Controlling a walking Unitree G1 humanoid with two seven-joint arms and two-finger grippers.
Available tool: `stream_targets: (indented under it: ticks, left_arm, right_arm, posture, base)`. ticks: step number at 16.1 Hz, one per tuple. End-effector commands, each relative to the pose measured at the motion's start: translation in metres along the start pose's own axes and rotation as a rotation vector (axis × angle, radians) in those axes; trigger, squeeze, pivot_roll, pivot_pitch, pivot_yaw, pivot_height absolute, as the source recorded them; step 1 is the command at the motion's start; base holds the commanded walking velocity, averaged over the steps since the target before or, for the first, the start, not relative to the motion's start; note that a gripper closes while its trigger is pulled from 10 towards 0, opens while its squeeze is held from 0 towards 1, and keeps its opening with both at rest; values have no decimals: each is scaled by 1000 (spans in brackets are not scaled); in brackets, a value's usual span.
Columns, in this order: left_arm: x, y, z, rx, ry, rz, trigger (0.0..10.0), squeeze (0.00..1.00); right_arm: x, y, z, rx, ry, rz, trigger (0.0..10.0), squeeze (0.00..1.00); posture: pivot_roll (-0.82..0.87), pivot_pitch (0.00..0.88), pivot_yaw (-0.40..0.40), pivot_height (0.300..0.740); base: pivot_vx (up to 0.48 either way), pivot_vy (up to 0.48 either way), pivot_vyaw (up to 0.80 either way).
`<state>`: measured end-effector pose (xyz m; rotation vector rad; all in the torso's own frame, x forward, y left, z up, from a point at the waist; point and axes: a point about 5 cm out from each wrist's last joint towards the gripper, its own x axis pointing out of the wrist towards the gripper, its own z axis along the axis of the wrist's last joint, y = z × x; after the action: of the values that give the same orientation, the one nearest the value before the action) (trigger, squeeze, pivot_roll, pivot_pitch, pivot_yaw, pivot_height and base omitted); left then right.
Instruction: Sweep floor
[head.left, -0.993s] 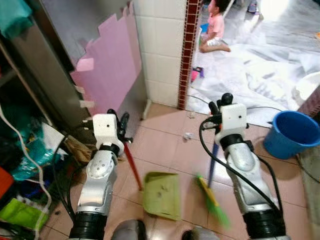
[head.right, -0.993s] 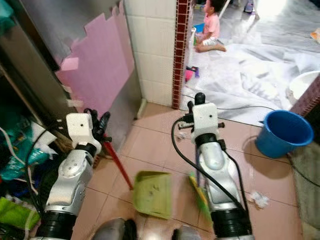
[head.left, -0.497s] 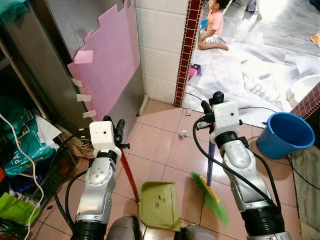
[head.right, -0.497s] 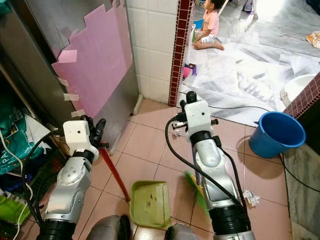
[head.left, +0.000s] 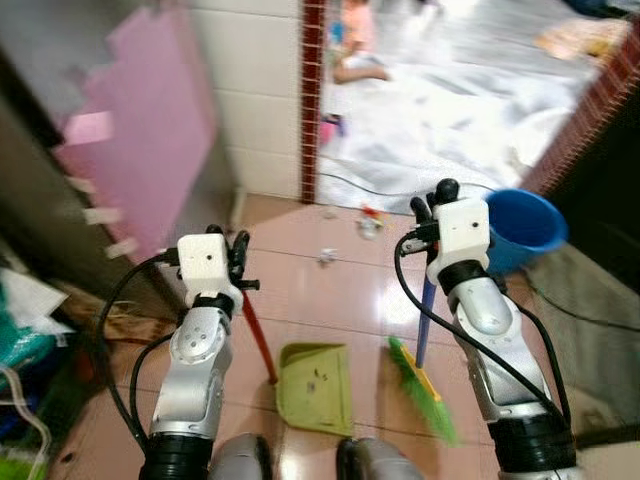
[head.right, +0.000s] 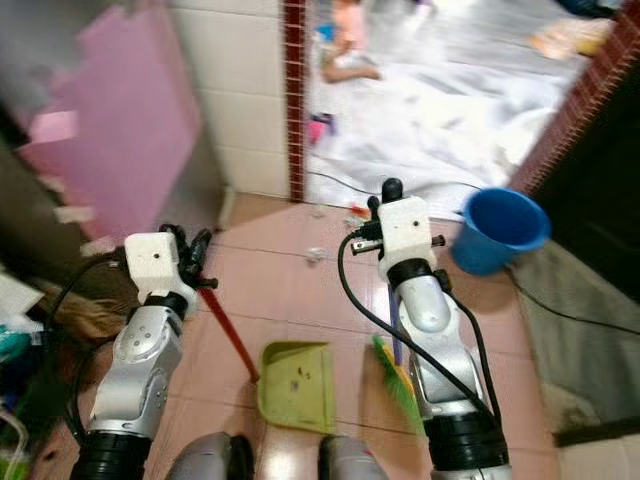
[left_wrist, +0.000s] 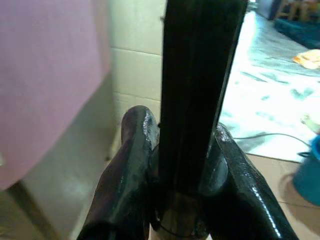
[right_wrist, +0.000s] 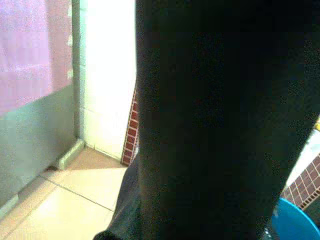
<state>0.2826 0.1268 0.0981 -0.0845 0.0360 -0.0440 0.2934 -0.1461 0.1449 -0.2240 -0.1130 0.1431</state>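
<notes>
Upright, the left hand (head.left: 238, 252) clenches the dustpan (head.left: 314, 386) handle; the right hand (head.left: 434, 201) clenches the broom (head.left: 421, 372).

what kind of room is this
Probably a tiled utility or back area of a home: pinkish floor tiles, a white tiled wall with a brick-red strip, and a blue bucket. The left claw holds a dustpan, the right claw a broom.
</notes>
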Motion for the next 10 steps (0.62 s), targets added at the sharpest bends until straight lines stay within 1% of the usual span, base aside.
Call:
stream_targets:
  ticks: [1, 6, 8, 10]
  left_arm:
    - [0, 0, 11, -9, -47, 3, 10000, 0]
    - [1, -2, 15, -11, -54, -11, 10000, 0]
    - [2, -1, 17, -12, -58, -17, 10000, 0]
    - [3, -2, 19, -17, -65, -24, 10000, 0]
  right_arm:
    - [1, 1, 13, -9, -54, 10, 10000, 0]
    - [2, -1, 13, 0, -52, -6, 10000, 0]
    - [1, 1, 11, 11, -49, -4, 10000, 0]
    - [0, 1, 12, 11, -53, -6, 10000, 0]
  posture:
    - [-48, 107, -23, 740]
    - [-42, 106, -18, 740]
    - [-45, 107, -9, 740]
    - [-55, 109, -2, 740]
  base:
    - [0, 0, 0]
    - [0, 0, 0]
    - [0, 0, -506]
    - [0, -259, -441]
